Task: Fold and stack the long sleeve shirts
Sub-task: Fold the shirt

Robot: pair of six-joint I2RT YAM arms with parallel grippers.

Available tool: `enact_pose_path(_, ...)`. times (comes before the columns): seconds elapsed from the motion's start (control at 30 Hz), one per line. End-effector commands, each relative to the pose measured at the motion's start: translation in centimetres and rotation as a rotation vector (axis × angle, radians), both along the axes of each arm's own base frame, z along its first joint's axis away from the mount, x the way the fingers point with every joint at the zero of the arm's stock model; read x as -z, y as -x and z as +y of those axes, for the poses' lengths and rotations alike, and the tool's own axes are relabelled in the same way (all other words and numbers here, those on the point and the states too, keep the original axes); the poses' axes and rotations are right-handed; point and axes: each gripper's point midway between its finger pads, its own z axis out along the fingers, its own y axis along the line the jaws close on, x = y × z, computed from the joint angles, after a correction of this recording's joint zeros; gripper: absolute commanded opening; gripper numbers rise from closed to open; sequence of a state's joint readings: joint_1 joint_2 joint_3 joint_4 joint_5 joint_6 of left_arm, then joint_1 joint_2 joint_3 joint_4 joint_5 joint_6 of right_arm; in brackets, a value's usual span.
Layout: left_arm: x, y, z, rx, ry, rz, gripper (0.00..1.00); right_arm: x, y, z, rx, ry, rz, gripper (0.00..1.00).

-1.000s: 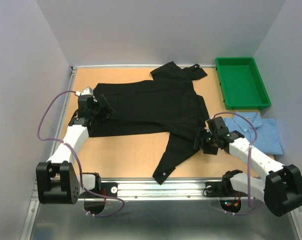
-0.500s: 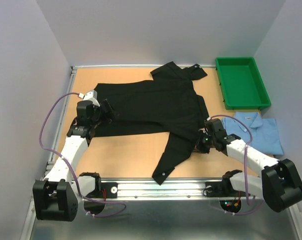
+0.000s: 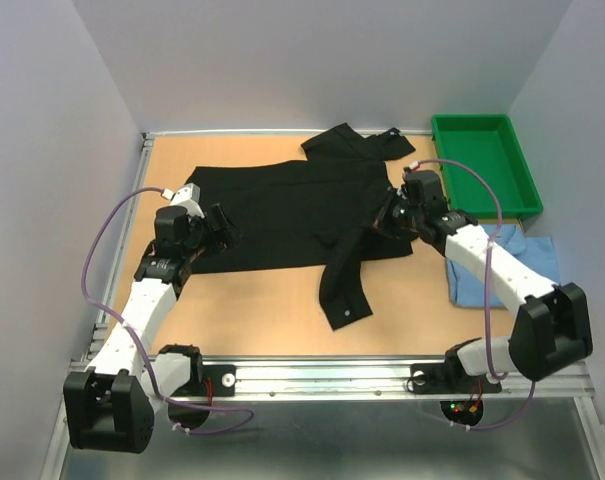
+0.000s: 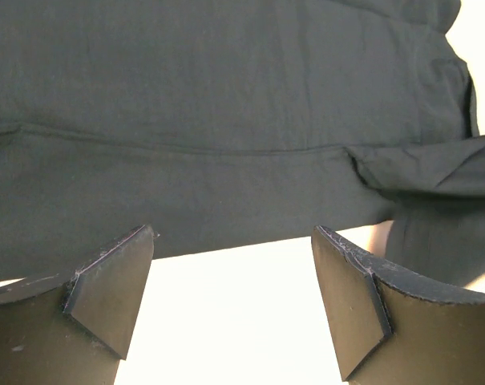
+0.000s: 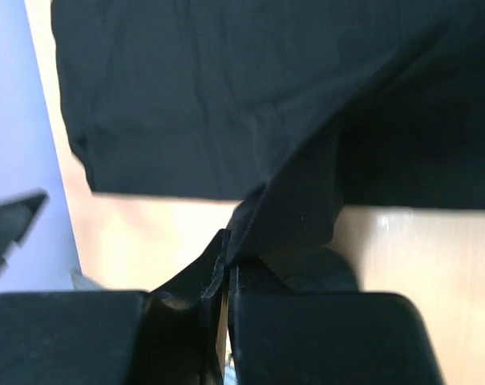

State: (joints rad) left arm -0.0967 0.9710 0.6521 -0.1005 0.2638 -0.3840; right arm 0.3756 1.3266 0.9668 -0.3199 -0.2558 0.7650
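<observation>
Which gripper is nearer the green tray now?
Right. The right gripper, shut on the black shirt, is just left of the green tray; the left gripper is across the shirt.

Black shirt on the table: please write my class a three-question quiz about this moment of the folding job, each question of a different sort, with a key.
1. True or false: the right gripper is shut on a fold of the black shirt.
2. Where does the light blue shirt lie relative to the green tray? A: inside it. B: outside it, on its near side. C: outside it, on its far side.
3. Fill in one word: the left gripper, at the black shirt's near edge, is ____ and holds nothing.

Key: 1 true; 2 B; 3 open.
</observation>
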Motion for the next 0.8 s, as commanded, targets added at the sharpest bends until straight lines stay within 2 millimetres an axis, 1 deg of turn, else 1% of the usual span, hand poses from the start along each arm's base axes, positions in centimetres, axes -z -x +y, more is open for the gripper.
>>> enact_pose_path(0.0, 0.4, 0.0, -0.1, -0.001, 0.001, 0.000, 0.91, -3.7, -5.0, 0.5, 0.077, 0.019, -0.114, 0.01)
enact_pose_path(0.03, 0.5, 0.1, -0.2, 0.003, 0.006, 0.004, 0.91, -2.7, -5.9, 0.7, 0.084, 0.034, -0.093, 0.01)
enact_pose_path(0.1, 0.6, 0.1, -0.3, 0.006, 0.011, 0.012, 0.91, -2.8, -7.1, 0.9, 0.095, 0.041, -0.097, 0.03)
enact_pose_path(0.13, 0.8, 0.3, -0.3, 0.008, 0.013, 0.020, 0.91, -3.5, -8.0, 1.2, 0.099, 0.032, -0.109, 0.04)
enact_pose_path(0.17, 0.9, 0.3, -0.3, 0.004, 0.014, 0.024, 0.91, -3.4, -8.5, 1.3, 0.101, 0.033, -0.106, 0.06)
enact_pose_path(0.2, 1.0, 0.3, -0.3, 0.003, 0.015, 0.027, 0.91, -2.0, -9.2, 1.3, 0.109, 0.051, -0.080, 0.08)
enact_pose_path(0.23, 1.4, 0.4, -0.3, 0.001, 0.016, 0.039, 0.91, -1.8, -9.8, 1.2, 0.119, 0.055, -0.078, 0.11)
enact_pose_path(0.27, 1.5, 0.5, -0.3, 0.000, 0.020, 0.046, 0.91, -1.8, -10.4, 1.1, 0.129, 0.056, -0.079, 0.11)
enact_pose_path(0.3, 1.9, 0.5, -0.3, -0.003, 0.020, 0.059, 0.91, -0.6, -11.0, 0.7, 0.150, 0.082, -0.064, 0.12)
enact_pose_path(0.37, 2.3, 0.6, -0.1, -0.019, 0.020, 0.080, 0.91, 0.6, -11.9, -0.8, 0.201, 0.137, -0.063, 0.13)
enact_pose_path(0.4, 2.4, 0.6, -0.1, -0.026, 0.022, 0.086, 0.91, 1.2, -12.6, -2.1, 0.254, 0.189, -0.073, 0.18)
enact_pose_path(0.43, 2.7, 0.7, 0.1, -0.038, 0.018, 0.100, 0.91, 2.0, -13.1, -3.1, 0.261, 0.220, -0.075, 0.20)
enact_pose_path(0.47, 2.8, 0.7, 0.2, -0.046, 0.019, 0.105, 0.91, 2.2, -13.3, -3.5, 0.256, 0.232, -0.078, 0.31)
enact_pose_path(0.5, 2.9, 0.7, 0.2, -0.059, 0.028, 0.116, 0.91, 2.0, -13.3, -3.4, 0.216, 0.238, -0.088, 0.53)
enact_pose_path(0.53, 3.1, 0.7, 0.2, -0.066, 0.031, 0.126, 0.91, 1.7, -13.5, -3.7, 0.203, 0.238, -0.100, 0.60)
enact_pose_path(0.57, 3.4, 0.7, 0.4, -0.081, 0.030, 0.136, 0.91, 1.2, -13.4, -3.5, 0.174, 0.231, -0.114, 0.66)
enact_pose_path(0.6, 3.4, 0.6, 0.5, -0.098, 0.040, 0.145, 0.91, 0.6, -13.3, -3.4, 0.154, 0.233, -0.134, 0.71)
enact_pose_path(0.67, 3.9, 0.3, 0.9, -0.141, 0.039, 0.163, 0.90, -0.5, -12.7, -4.1, 0.139, 0.265, -0.176, 0.73)
enact_pose_path(0.7, 4.0, 0.1, 1.1, -0.160, 0.041, 0.169, 0.90, -0.4, -12.3, -4.5, 0.139, 0.276, -0.177, 0.73)
enact_pose_path(0.73, 4.4, -0.1, 1.2, -0.184, 0.053, 0.189, 0.90, 0.5, -11.5, -4.9, 0.133, 0.283, -0.156, 0.73)
enact_pose_path(0.77, 4.4, -0.5, 1.3, -0.198, 0.056, 0.181, 0.90, 0.9, -10.9, -5.0, 0.126, 0.279, -0.147, 0.73)
